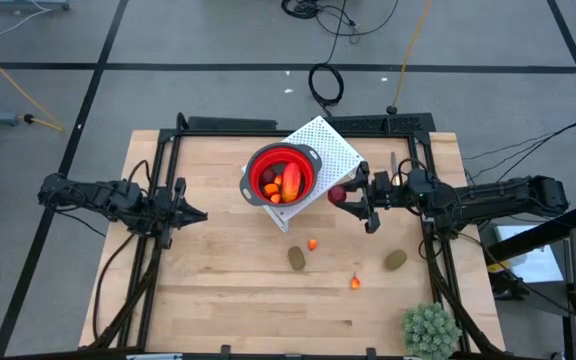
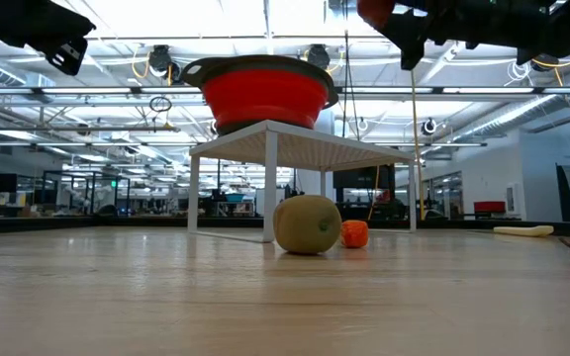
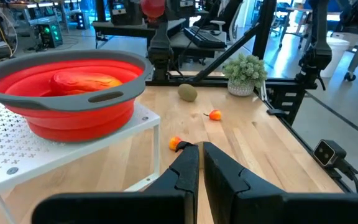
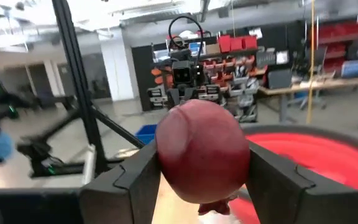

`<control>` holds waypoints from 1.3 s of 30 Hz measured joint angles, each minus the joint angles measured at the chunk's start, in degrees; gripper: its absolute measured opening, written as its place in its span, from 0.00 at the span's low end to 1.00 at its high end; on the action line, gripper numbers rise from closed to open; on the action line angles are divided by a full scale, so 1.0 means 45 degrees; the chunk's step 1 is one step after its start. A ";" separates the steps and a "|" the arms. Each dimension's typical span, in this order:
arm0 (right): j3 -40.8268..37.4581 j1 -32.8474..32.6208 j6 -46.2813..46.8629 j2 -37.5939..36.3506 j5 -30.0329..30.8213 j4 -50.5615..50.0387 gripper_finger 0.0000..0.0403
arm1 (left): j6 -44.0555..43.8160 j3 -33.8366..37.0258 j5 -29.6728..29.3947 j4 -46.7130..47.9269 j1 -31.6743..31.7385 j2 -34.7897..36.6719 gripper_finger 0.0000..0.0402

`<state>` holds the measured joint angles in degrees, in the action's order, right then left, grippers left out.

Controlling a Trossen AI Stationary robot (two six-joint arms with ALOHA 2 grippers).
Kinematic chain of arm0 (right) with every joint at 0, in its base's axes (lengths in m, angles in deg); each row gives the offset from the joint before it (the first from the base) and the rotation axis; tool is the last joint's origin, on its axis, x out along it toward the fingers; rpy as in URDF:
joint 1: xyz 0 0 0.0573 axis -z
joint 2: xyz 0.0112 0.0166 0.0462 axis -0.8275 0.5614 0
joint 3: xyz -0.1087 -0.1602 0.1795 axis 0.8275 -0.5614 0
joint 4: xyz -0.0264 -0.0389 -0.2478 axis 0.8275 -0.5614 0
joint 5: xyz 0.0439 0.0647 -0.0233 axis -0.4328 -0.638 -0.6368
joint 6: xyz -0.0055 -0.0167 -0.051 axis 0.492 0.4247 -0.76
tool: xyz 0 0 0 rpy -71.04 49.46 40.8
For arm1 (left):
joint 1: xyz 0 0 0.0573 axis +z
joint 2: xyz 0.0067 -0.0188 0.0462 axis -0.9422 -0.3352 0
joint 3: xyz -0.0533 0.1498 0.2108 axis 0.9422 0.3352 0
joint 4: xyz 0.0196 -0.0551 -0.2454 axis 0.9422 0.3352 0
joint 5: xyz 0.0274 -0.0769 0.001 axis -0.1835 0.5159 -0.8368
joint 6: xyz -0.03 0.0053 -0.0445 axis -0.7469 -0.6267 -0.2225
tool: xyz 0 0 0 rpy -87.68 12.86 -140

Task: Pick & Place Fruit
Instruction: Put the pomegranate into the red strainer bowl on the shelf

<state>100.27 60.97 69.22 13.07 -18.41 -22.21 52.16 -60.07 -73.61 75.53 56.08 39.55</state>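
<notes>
The right pincer [image 1: 353,196] gripped a dark red ball [image 4: 202,151] just right of the red bowl [image 1: 281,174], apparently to drop it in; the left pincer [image 1: 196,213] waited closed at mid-left.

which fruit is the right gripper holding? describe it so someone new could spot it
Start at the red bowl on the white stand at the table's far middle. Just right of the bowl, the right gripper is shut on a dark red ball, held above the table. It is the only fruit off the wood and outside the bowl.

grey tiled floor [image 1: 218,40] (cables [image 1: 328,20]), ceiling lights [image 2: 265,15]
</notes>
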 joint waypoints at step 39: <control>0.4755 0.0029 -0.2661 0.1624 0.3907 -0.3513 0.49 | 0.0934 0.0000 -0.0123 0.0635 -0.0003 -0.0013 0.05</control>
<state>121.67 61.10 57.25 20.38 -0.82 -38.02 56.36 -60.07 -74.16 78.39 56.07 39.49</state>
